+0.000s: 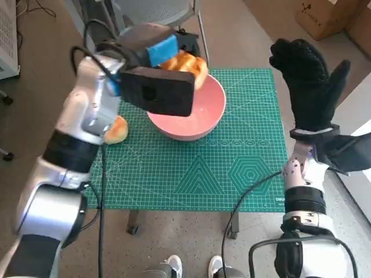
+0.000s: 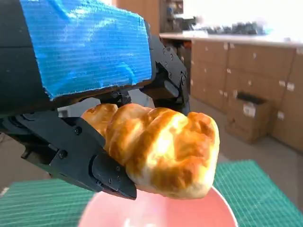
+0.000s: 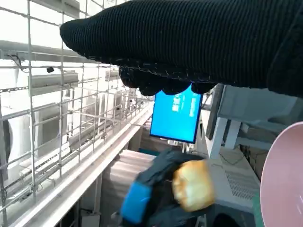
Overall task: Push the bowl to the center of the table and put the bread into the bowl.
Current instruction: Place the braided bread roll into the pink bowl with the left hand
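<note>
My left hand [image 1: 159,49] grips a golden twisted bread roll [image 1: 186,65] and holds it in the air over the far rim of the pink bowl [image 1: 203,116]. The left wrist view shows the roll [image 2: 163,156] pinched between the black fingers [image 2: 80,158], with the bowl's rim [image 2: 208,210] just below. In the right wrist view the roll [image 3: 191,185] and the left hand [image 3: 142,203] show beside the bowl's edge [image 3: 281,175]. My right hand [image 1: 310,81] is raised at the table's right side, fingers spread, holding nothing. A second bun [image 1: 117,130] lies on the mat left of the bowl.
A green cutting mat [image 1: 232,168] covers the table. A chair [image 1: 156,11] stands behind the far edge. A cardboard box [image 1: 327,14] sits on the floor at the back right. A person's shoes [image 1: 194,267] show below the table's near edge.
</note>
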Available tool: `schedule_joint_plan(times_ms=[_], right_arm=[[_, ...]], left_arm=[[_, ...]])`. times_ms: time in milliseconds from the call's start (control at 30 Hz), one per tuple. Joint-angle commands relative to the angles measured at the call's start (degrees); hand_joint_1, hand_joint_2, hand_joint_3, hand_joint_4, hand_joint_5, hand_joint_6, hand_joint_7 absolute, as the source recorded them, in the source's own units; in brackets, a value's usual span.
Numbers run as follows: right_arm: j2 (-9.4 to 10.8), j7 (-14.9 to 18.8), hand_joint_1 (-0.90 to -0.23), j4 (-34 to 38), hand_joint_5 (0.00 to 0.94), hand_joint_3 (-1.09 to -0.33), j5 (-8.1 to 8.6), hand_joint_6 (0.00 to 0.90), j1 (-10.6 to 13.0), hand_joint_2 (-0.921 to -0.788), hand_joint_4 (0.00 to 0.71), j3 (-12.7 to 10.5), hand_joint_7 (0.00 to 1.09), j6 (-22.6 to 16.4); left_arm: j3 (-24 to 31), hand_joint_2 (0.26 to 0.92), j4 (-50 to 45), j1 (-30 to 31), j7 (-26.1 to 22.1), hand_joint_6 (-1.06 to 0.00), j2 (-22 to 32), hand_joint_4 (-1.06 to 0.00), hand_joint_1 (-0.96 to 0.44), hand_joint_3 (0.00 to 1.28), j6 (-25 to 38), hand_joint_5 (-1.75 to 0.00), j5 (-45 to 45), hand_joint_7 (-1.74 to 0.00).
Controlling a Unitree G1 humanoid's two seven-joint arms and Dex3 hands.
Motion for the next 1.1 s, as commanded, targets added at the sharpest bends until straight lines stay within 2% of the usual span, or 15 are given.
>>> schedule_joint_plan(times_ms=[33,167,233,267,300,333,367,433,500,600,700,1100], right_arm=[[-0.2,-0.6,-0.646,-1.4,0.0,-0.669,0.2,0.396,2.4,-0.921,0.238,0.3,0.0,0.8],[-0.1,-1.2,-0.641,-2.8,0.0,-0.669,0.31,0.402,3.0,-0.921,0.233,0.5,0.01,0.9],[-0.1,-1.4,-0.642,-3.3,0.0,-0.667,0.31,0.402,3.3,-0.921,0.231,0.5,0.01,0.9],[-0.2,-1.4,-0.642,-3.5,0.0,-0.667,0.32,0.401,3.4,-0.921,0.231,0.5,0.01,0.9],[-0.2,-1.6,-0.642,-3.8,0.0,-0.667,0.31,0.401,3.6,-0.921,0.231,0.6,0.01,0.8],[-0.1,-1.7,-0.641,-4.1,0.001,-0.668,0.3,0.397,3.7,-0.921,0.231,0.6,0.0,0.8],[-0.1,-1.7,-0.64,-4.4,0.001,-0.669,0.35,0.395,3.8,-0.921,0.232,0.7,0.0,0.8],[0.0,-1.9,-0.64,-5.0,0.001,-0.672,0.45,0.389,4.0,-0.921,0.231,0.7,0.0,0.9],[0.0,-2.1,-0.641,-5.5,0.0,-0.674,0.46,0.38,4.1,-0.921,0.229,0.8,0.0,1.0],[0.2,-2.4,-0.64,-5.9,0.0,-0.677,0.32,0.37,4.2,-0.921,0.227,1.0,0.0,1.0],[0.3,-2.7,-0.642,-5.7,0.0,-0.677,0.1,0.362,4.0,-0.921,0.223,1.2,0.0,1.0],[0.6,-2.9,-0.644,-3.8,0.002,-0.663,-0.29,0.376,2.9,-0.921,0.222,2.1,0.01,0.8]], left_arm=[[-1.5,0.921,7.7,-4.5,2.8,-0.8,-2.3,-0.54,0.0,0.07,-2.0,-1.43,1.2,-0.86],[-1.9,0.92,12.0,-5.4,4.0,-0.74,-3.4,-0.51,0.0,0.1,-3.0,-1.4,1.2,-0.98],[-1.7,0.921,13.5,-5.4,3.7,-0.66,-3.7,-0.47,0.0,0.15,-3.0,-1.36,0.7,-1.14],[-1.6,0.9,14.1,-5.4,3.4,-0.58,-3.8,-0.44,-0.01,0.15,-2.9,-1.22,0.4,-1.06],[-1.4,0.877,14.6,-5.3,2.7,-0.5,-3.9,-0.46,-0.03,0.14,-2.3,-0.9,0.1,-0.85],[-1.3,0.859,15.0,-5.3,2.2,-0.4,-4.0,-0.4,-0.05,0.11,-2.0,-0.6,-0.1,-0.62],[-1.2,0.852,15.2,-5.3,1.4,-0.35,-4.0,-0.37,-0.06,0.08,-1.1,-0.39,-0.3,-0.46],[-0.9,0.831,15.4,-5.4,-0.3,-0.27,-4.0,-0.25,-0.09,0.05,0.1,-0.2,-0.8,-0.29],[-0.7,0.798,15.4,-5.6,-1.8,-0.2,-3.9,-0.1,-0.13,0.02,1.2,-0.08,-1.3,-0.17],[-0.6,0.772,15.2,-5.8,-3.1,-0.17,-3.8,-0.03,-0.19,0.01,2.9,-0.03,-1.5,-0.11],[-1.1,0.764,14.6,-5.9,-3.1,-0.16,-3.5,-0.01,-0.27,0.0,4.0,-0.01,-1.1,-0.09],[-0.1,0.775,7.6,-3.0,-3.8,-0.18,0.4,0.0,-0.46,0.01,4.5,0.0,-1.8,-0.07]])
